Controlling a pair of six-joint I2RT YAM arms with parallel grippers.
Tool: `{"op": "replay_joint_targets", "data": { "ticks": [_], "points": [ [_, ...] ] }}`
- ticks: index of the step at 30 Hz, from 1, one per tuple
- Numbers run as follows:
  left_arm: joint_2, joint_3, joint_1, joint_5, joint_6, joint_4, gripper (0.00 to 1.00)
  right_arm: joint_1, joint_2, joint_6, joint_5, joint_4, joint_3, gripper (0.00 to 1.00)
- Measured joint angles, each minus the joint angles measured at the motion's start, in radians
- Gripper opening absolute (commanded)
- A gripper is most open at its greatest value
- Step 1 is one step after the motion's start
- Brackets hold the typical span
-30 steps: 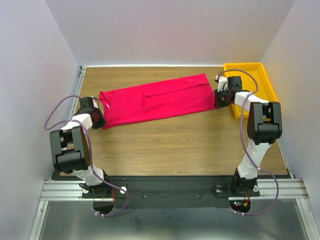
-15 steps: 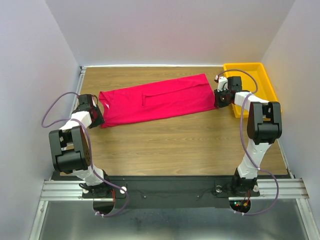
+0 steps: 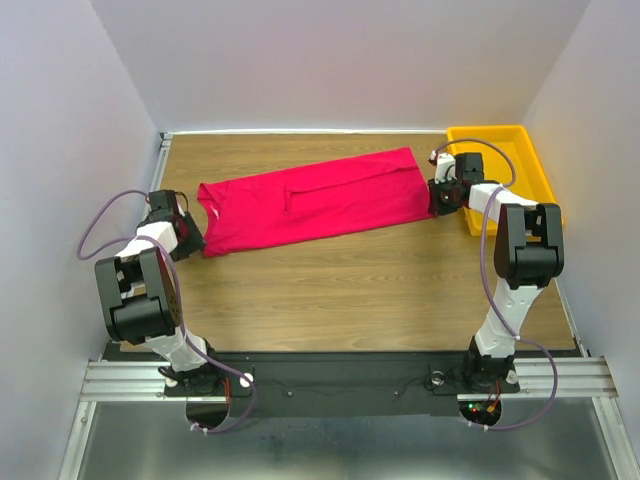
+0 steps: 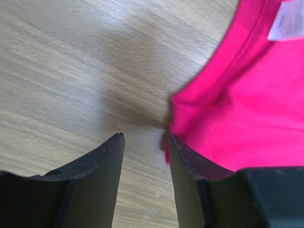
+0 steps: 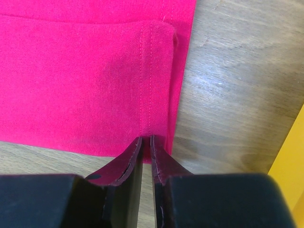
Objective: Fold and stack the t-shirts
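Observation:
A crimson-pink t-shirt [image 3: 310, 203] lies on the wooden table, folded lengthwise into a long band that runs left to right. In the left wrist view its collar end [image 4: 237, 109], with a white label [image 4: 285, 23], lies just past my right finger. My left gripper [image 3: 188, 236] [image 4: 145, 137] is open at the band's left corner, with only bare wood between its fingers. At the band's right end, my right gripper [image 3: 437, 200] [image 5: 146, 137] is shut on the stitched hem corner of the t-shirt [image 5: 85, 71], the cloth pinched at its tips.
A yellow tray [image 3: 530, 140] stands at the back right corner, just right of my right gripper; its edge [image 5: 289, 180] shows in the right wrist view. Grey walls close in the table [image 3: 350, 290] on three sides.
My left gripper has opened, let go of the t-shirt's left corner and drawn back a little to the left. The right gripper and the shirt have stayed put.

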State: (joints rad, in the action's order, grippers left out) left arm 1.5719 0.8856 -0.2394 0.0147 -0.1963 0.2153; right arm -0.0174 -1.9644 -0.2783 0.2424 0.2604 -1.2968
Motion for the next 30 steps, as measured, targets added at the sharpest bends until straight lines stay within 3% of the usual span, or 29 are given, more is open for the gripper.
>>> {"op": "replay_joint_targets", "data": {
  "ticks": [6, 11, 18, 21, 23, 25, 30],
  "points": [
    [0.022, 0.024, -0.011, 0.006, -0.008, 0.029, 0.55, 0.0, 0.0, -0.007, 0.008, 0.0, 0.0, 0.21],
    [-0.108, 0.039, -0.018, -0.023, -0.008, 0.038, 0.6, 0.0, 0.007, -0.007, 0.051, 0.007, 0.0, 0.26],
    [-0.343, 0.076, -0.024, 0.042, -0.022, -0.041, 0.61, 0.0, 0.064, -0.019, 0.132, 0.055, -0.007, 0.4],
    [-0.38, 0.076, -0.024, 0.074, -0.031, -0.062, 0.7, 0.0, 0.095, -0.05, 0.213, 0.095, -0.049, 0.5],
    [-0.401, 0.065, -0.024, 0.093, -0.04, -0.077, 0.8, 0.0, 0.112, -0.11, 0.299, 0.126, -0.089, 0.53],
    [-0.42, 0.047, -0.024, 0.11, -0.048, -0.086, 0.8, 0.0, 0.118, -0.188, 0.367, 0.174, -0.12, 0.55],
    [-0.457, -0.001, -0.027, 0.166, -0.072, -0.091, 0.8, 0.0, 0.119, -0.64, 0.487, 0.362, -0.133, 0.59]
  ]
}}
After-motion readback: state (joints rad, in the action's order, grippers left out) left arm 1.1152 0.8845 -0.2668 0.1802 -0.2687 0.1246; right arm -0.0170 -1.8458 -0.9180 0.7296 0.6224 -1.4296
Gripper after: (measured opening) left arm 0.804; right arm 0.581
